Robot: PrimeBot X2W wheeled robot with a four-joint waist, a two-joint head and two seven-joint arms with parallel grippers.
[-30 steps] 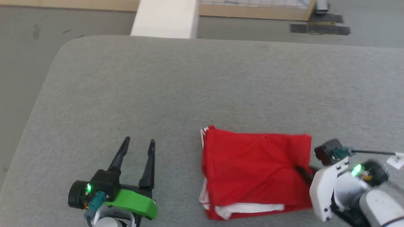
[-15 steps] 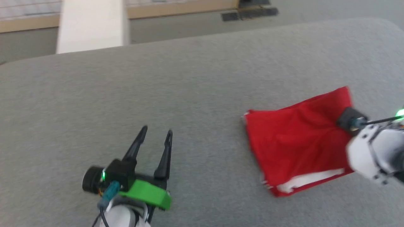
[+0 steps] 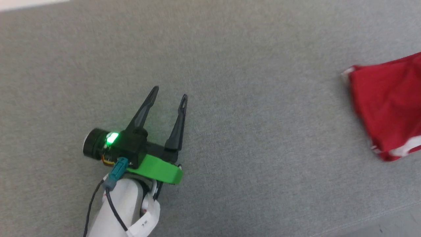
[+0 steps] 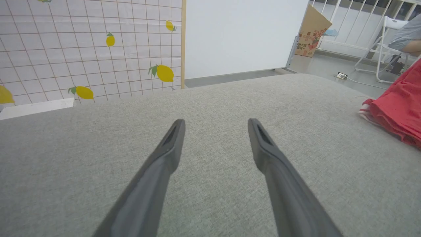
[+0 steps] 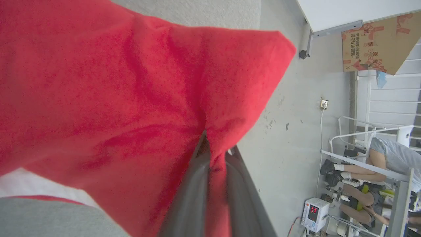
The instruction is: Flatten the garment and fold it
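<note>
Bare grey surface (image 3: 230, 65) around left hand (image 3: 169, 92); garment (image 3: 388, 105) well right.

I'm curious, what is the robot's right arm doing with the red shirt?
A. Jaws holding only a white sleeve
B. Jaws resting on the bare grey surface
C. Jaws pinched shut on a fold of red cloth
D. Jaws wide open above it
C: in the right wrist view the two dark jaws stand close together, with a bunched fold of the red garment caught between them.
</note>
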